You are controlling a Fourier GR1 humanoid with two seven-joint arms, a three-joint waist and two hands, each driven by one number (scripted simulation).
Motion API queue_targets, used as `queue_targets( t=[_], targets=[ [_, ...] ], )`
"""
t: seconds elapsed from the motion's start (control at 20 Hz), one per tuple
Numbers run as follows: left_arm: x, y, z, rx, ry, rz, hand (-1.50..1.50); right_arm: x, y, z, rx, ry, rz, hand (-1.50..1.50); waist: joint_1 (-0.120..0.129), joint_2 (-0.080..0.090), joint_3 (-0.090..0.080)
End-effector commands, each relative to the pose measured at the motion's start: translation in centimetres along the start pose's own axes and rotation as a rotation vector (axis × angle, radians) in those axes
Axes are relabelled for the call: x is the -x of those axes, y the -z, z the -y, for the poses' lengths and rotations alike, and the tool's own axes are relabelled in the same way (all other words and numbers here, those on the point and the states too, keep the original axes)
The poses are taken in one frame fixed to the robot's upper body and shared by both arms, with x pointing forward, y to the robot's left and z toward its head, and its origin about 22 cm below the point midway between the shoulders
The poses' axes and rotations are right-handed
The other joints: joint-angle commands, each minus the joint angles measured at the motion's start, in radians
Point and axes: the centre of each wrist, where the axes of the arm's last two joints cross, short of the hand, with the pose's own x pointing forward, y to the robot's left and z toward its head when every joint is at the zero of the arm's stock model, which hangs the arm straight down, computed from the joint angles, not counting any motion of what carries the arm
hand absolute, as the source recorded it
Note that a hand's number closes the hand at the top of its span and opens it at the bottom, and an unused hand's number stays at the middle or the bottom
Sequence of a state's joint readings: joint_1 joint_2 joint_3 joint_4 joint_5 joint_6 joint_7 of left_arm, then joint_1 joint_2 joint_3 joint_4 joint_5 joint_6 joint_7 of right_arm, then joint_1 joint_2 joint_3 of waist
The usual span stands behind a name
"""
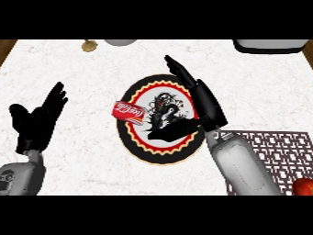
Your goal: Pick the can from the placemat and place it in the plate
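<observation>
A red can [129, 112] lies on its side at the left rim of the round black plate [160, 151], which has a red and cream border and a dark figure at its middle. My right hand [201, 101] hovers over the plate's right half, fingers straight and pointing away, thumb spread toward the plate's middle; it is open and apart from the can. The patterned placemat [281, 149] lies at the lower right behind my right forearm. My left hand [38, 118] stays open at the left, fingers up.
A red fruit [308, 187] sits on the placemat's near right corner. At the counter's far edge are a white rounded object [120, 42], a small tan item [88, 46] and a white appliance [268, 45]. Wooden edges flank the counter.
</observation>
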State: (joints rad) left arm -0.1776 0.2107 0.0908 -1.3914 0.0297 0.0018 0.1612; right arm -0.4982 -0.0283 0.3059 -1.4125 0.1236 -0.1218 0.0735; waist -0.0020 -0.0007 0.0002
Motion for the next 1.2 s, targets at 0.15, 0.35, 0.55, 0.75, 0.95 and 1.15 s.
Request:
queue_targets(
  t=[0.15, 0.35, 0.55, 0.75, 0.95, 1.15],
  targets=[
    [-2.2, 0.2, 0.2, 0.012, 0.006, -0.004, 0.00, 3.8, -1.8, 2.7, -0.047, 0.068, -0.010, -1.50, 0.004, 0.001, 0.000],
    [2.1, -0.1, 0.3, 0.014, 0.004, -0.014, 0.00, 4.4, -0.9, 5.7, -0.028, 0.053, 0.019, -1.50, 0.005, 0.002, 0.000],
    [-0.7, -0.9, -1.8, 0.000, 0.006, 0.003, 0.00, 4.5, -1.3, 7.0, -0.009, 0.054, -0.004, -1.50, 0.006, 0.001, 0.000],
    [-0.6, -1.2, -1.4, 0.016, 0.008, -0.007, 0.00, 3.5, -1.9, 8.8, 0.014, 0.034, 0.012, -1.50, 0.005, 0.000, 0.000],
    [0.7, 0.3, -0.3, 0.007, -0.010, 0.011, 0.00, 6.1, -1.6, 11.3, 0.020, 0.006, 0.001, -1.50, 0.005, 0.002, 0.000],
    [1.2, -0.9, 1.0, -0.009, 0.011, 0.009, 0.00, 7.4, -2.3, 13.7, 0.012, -0.039, -0.021, -1.50, 0.008, 0.002, 0.000]
  ],
)
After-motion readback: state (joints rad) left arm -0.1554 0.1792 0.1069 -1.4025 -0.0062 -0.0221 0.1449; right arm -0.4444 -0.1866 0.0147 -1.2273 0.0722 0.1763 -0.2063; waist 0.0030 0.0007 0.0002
